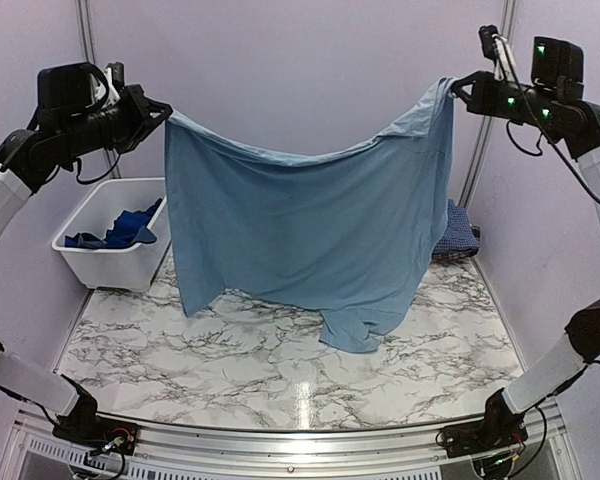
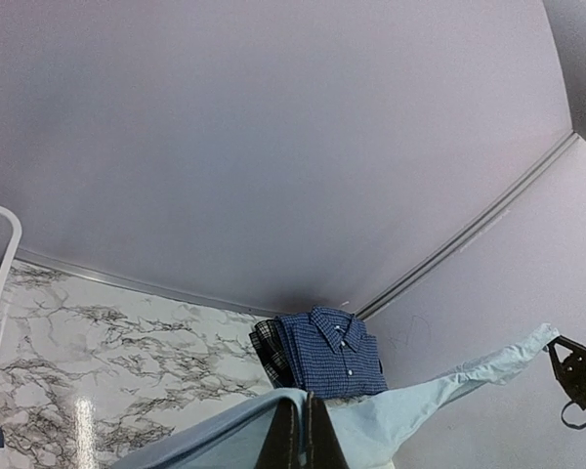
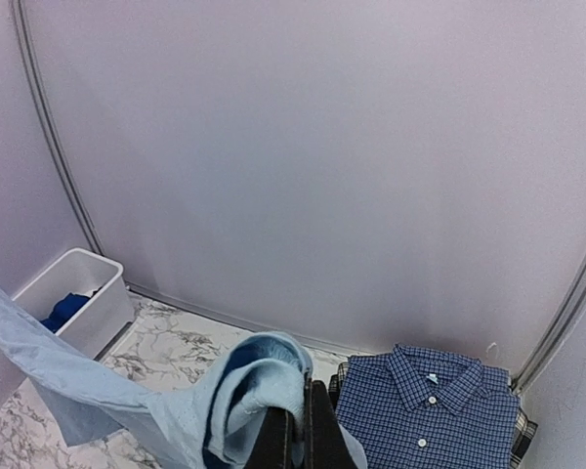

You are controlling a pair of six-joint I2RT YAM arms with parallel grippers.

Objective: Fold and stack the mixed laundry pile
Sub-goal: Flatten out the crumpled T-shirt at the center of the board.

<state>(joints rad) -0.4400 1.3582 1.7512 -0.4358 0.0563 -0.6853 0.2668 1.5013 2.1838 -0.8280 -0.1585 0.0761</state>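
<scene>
**Q:** Where is the T-shirt (image 1: 310,230), and how does it handle?

**A:** It hangs spread in the air between the two claws, above the worktop (image 1: 270,350). Whether its lowest fold touches the worktop cannot be determined. Judged from the drape, the cloth is light, soft and has no stiffness, and the top edge sags in the middle. Expect it to swing and to crumple when lowered.

**Q:** Where should it be gripped?

**A:** At the two upper corners, as now. A hold further in would probably let the corners flop over.

**Q:** What is the state of the left claw (image 1: 163,112)?

**A:** It is pressed together on the left upper corner. The left wrist view shows cloth running out from between the closed fingers.

**Q:** And the right claw (image 1: 458,88)?

**A:** It pinches the right upper corner. The right wrist view shows a roll of cloth bunched over the fingers.

**Q:** Where are the other items?

**A:** At the left, the bin (image 1: 110,268) holds the blue garment (image 1: 125,228). At the far right corner, the shirt (image 3: 425,401) lies folded on the plaid piece (image 2: 266,352).
</scene>
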